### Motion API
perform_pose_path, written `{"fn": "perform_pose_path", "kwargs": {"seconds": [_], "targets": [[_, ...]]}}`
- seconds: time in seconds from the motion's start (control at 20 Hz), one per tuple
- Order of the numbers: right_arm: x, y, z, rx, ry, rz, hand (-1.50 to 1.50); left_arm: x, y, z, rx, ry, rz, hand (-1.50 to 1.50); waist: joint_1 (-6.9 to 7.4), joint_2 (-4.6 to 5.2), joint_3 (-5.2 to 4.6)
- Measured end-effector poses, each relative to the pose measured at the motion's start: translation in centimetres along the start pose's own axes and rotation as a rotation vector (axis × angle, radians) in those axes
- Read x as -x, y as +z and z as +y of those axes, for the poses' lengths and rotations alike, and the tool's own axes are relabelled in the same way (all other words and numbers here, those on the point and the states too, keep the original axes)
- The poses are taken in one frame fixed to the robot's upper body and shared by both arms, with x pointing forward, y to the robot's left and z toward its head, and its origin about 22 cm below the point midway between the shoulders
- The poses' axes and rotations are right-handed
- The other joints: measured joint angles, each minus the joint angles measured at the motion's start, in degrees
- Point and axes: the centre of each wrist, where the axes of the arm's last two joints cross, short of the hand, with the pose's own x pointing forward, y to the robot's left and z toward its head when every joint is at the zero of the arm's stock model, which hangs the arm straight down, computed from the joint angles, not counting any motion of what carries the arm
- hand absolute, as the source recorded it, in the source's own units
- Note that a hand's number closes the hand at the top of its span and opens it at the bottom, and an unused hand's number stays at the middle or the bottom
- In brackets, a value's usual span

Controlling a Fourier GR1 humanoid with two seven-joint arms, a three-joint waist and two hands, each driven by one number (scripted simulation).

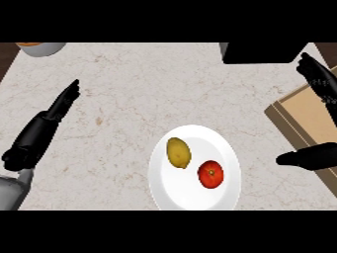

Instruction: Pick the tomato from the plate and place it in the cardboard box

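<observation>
A red tomato (210, 174) lies on the white plate (224, 148), in its lower right part. A yellow lemon (178, 152) rests beside it on the plate's left. The cardboard box (296, 113) sits at the counter's right edge. My right hand (331, 94) is over the box, fingers straight and pointing up, thumb (313, 156) spread toward the plate, holding nothing. It stands to the right of the tomato, apart from it. My left hand (39, 131) rests open at the left, fingers up.
A dark box-like object (262, 52) stands at the back right. A white bowl with something orange (41, 48) sits at the back left corner. Dark wood borders the marble counter on both sides.
</observation>
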Motion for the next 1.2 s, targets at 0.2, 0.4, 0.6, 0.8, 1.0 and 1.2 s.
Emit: {"fn": "perform_pose_path", "kwargs": {"seconds": [0.2, 0.4, 0.6, 0.8, 1.0, 1.2], "targets": [[0.8, 1.5, -0.9, -0.110, 0.133, -0.082, -1.50, -0.3, -0.5, -0.2, 0.003, 0.016, -0.015, 0.00, 0.46, 0.14, 0.09], [-0.1, 1.7, -1.0, -0.226, 0.272, -0.139, -1.50, -0.1, -0.7, -0.3, 0.015, 0.019, -0.022, 0.00, 0.65, 0.13, 0.07], [-2.1, 1.5, -0.1, -0.371, 0.420, -0.106, -1.50, -0.6, -1.0, -0.1, 0.015, 0.023, -0.021, 0.00, 0.85, 0.03, 0.02], [-4.6, 1.2, 1.5, -0.531, 0.563, -0.063, -1.50, -0.7, -1.4, 0.0, 0.019, 0.024, -0.021, 0.00, 0.92, 0.01, -0.04], [-6.9, 1.3, 4.6, -0.646, 0.669, -0.025, -1.50, -0.6, -1.5, -0.3, 0.020, 0.024, -0.023, 0.00, 1.14, 0.03, -0.05], [-9.6, 1.4, 7.4, -0.710, 0.773, 0.025, -1.50, -0.6, -1.6, -0.7, 0.020, 0.027, -0.025, 0.00, 1.24, 0.00, -0.06]]}}
